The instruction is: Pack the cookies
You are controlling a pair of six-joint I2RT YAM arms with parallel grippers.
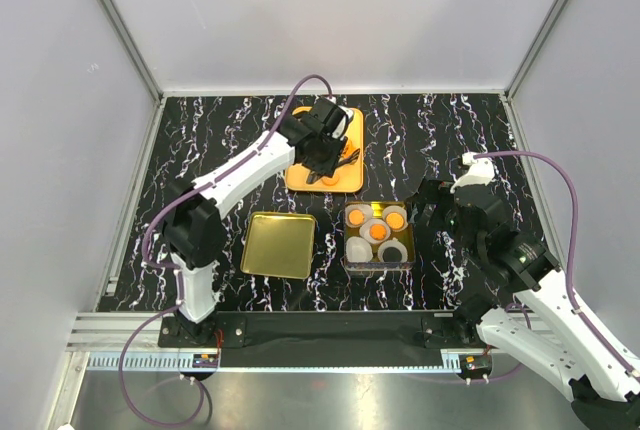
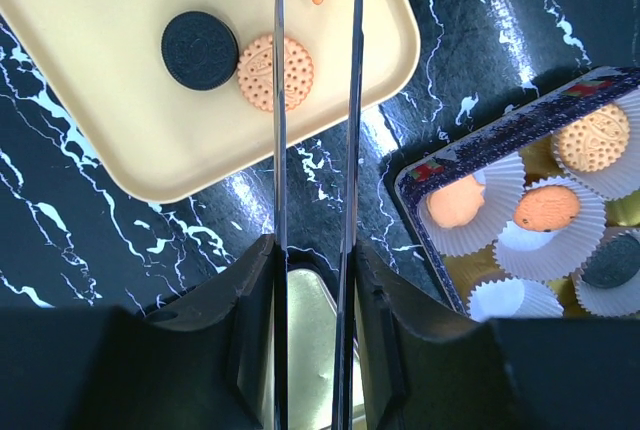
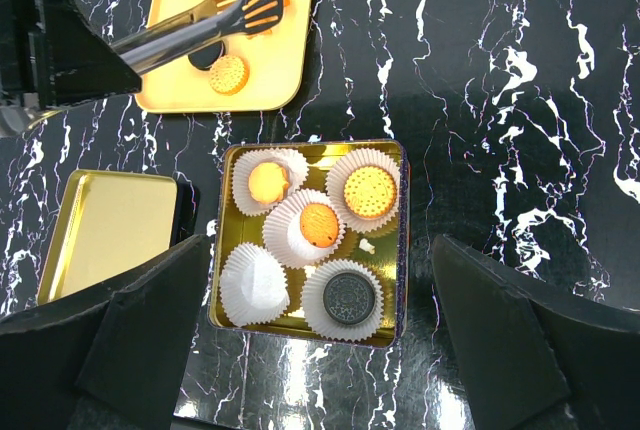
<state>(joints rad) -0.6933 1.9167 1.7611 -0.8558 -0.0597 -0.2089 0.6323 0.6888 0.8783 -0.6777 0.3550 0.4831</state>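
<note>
The left gripper [image 2: 315, 335] squeezes the tongs [image 3: 200, 25]. Their tips sit a little apart over the cookies [image 2: 275, 72] on the tray [image 2: 100, 70]. Next it should pinch one and carry it to the empty paper cup [image 3: 253, 283] in the tin [image 3: 402, 240].

On my feed: left arm [image 1: 238, 176] and right arm [image 1: 545, 302] have white shells and black joints. A purple cable [image 1: 147, 245] loops along each. Left pincer [image 2: 315, 290] and right pincer [image 3: 320, 350] are matte black with blunt wedge fingers [image 3: 500, 330]. Bases [image 1: 195, 328] are black.

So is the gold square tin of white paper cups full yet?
Not full. Four cups hold cookies; the fifth paper cup, near-left in the gold tin, is empty.
</note>
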